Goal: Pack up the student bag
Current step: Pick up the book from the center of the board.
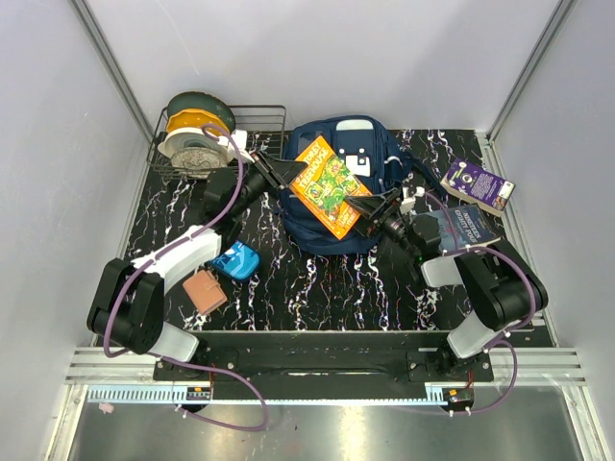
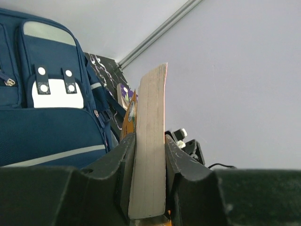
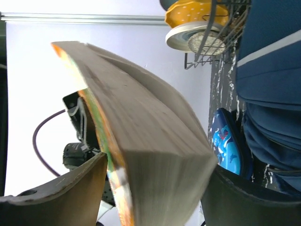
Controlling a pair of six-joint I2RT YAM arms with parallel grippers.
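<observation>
The navy blue student bag (image 1: 357, 192) lies flat in the middle of the table, front pockets with white patches facing up; it also shows in the left wrist view (image 2: 47, 127). An orange and green book (image 1: 327, 182) is held tilted above the bag. My left gripper (image 1: 286, 173) is shut on the book's left edge; its page block (image 2: 150, 141) sits tight between the jaws of that gripper (image 2: 149, 142). My right gripper (image 1: 373, 208) is shut on the book's lower right corner; the thick page edge (image 3: 150, 141) fills the jaws of that gripper (image 3: 155, 165).
A wire rack (image 1: 264, 120) with stacked plates and bowls stands at the back left. A bright blue pouch (image 1: 237, 261) and a brown wallet (image 1: 205, 291) lie at the front left. A purple book (image 1: 478, 185) and a dark blue book (image 1: 463, 229) lie at the right.
</observation>
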